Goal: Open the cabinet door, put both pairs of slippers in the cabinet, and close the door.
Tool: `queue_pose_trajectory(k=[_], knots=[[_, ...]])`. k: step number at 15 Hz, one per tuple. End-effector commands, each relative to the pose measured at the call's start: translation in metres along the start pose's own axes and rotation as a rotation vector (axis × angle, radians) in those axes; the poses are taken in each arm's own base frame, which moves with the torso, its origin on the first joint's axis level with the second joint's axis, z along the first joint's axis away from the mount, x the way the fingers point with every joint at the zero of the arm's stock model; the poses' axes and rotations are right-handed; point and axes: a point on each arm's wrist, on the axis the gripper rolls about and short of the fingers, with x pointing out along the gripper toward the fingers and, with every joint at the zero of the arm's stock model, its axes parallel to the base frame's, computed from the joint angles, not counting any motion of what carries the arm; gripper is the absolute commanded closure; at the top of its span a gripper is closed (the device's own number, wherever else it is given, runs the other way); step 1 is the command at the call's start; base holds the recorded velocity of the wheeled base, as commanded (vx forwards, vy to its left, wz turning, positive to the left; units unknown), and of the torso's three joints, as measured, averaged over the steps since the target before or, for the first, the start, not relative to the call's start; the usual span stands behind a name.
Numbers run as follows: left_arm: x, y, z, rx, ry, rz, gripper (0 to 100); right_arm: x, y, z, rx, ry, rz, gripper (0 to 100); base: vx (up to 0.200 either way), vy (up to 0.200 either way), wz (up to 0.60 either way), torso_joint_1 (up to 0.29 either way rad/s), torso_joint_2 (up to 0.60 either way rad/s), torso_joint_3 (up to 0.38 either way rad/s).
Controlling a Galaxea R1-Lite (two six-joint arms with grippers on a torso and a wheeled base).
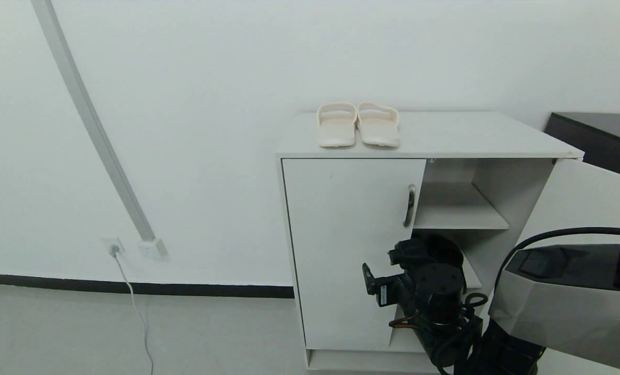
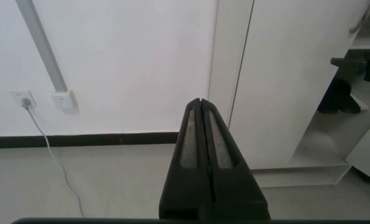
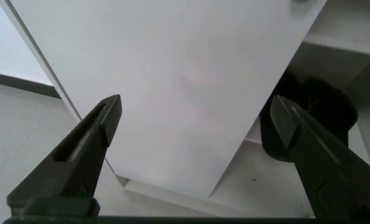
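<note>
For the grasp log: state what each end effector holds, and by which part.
Nothing is held. The left end effector is shut on nothing; the right end effector is open and empty.

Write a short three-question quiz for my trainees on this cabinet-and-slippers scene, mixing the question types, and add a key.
1. True or false: the beige slippers lie on the floor beside the cabinet.
2. Which part of the cabinet stands open? A: the left door. B: the right door. C: neither door.
3. Fill in the blank: the right gripper, facing the dark slippers on a shelf inside the cabinet, is ___.

Key
1. False: they lie on top of the cabinet.
2. B.
3. open.
</note>
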Motion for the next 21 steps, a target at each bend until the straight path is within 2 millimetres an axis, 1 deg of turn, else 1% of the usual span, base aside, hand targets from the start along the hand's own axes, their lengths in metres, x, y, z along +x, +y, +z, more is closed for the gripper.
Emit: queue_pose_trajectory(k=[1,13,17,21], knots=[[0.0001,0.0,0.0,0.0,0.001,0.0,100,0.0001,0.0002,-0.0003,0.0,0.0,0.0,0,0.0,0.0,0.0,0.154,-0.47,-0.325],[0.0001,0.0,0.0,0.001,0.001,-0.001,100,0.0001,-0.0002,0.0003,0.004,-0.006,0.01,0,0.0,0.0,0.0,0.195,-0.51,-0.319],[0.0001,0.0,0.0,0.001,0.001,-0.001,100,0.0019,0.0005,-0.0062,-0.003,0.007,0.007,0,0.0,0.0,0.0,0.251,-0.57,-0.326],[0.0001,0.0,0.0,0.001,0.001,-0.001,100,0.0021,0.0006,-0.0067,-0.002,0.004,0.008,0,0.0,0.0,0.0,0.248,-0.55,-0.309]])
